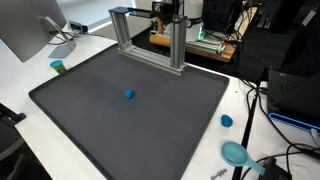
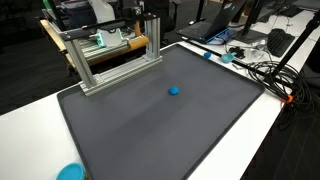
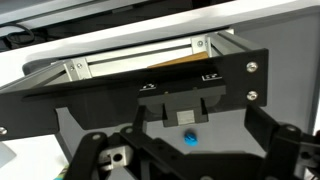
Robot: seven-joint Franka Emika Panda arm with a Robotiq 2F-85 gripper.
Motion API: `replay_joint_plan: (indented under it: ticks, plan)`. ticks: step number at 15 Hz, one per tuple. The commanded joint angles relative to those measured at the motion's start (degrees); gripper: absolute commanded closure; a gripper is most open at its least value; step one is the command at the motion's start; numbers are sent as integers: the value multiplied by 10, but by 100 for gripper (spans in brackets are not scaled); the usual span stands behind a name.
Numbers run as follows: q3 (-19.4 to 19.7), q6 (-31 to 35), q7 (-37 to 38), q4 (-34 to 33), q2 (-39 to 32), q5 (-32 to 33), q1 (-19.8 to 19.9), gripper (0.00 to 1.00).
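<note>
A small blue ball [image 1: 128, 95] lies near the middle of a dark grey mat [image 1: 90, 120] on a white table; it also shows in the exterior view [image 2: 174, 90] on the mat [image 2: 150, 130]. In the wrist view my gripper [image 3: 190, 155] is open, its black fingers spread wide. The blue ball [image 3: 189, 139] appears between them, some way off on the mat. The gripper does not show clearly in either exterior view.
An aluminium frame [image 1: 150, 40] [image 2: 110, 55] stands at the mat's far edge and also shows in the wrist view [image 3: 130, 62]. A teal scoop [image 1: 235, 152], a blue cap [image 1: 226, 121], a small cup [image 1: 58, 67] and a monitor [image 1: 25, 30] sit around the mat. Cables [image 2: 265, 70] lie beside it.
</note>
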State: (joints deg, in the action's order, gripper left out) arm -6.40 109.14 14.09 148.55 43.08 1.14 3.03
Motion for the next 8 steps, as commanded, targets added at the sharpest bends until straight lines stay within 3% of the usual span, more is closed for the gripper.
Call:
replay_joint_plan:
  ticks: [1,8]
  plan:
    - [24,33,-21,25,3,-17,-12,0]
    - [23,50,-11,34,-4,-24,-13,0]
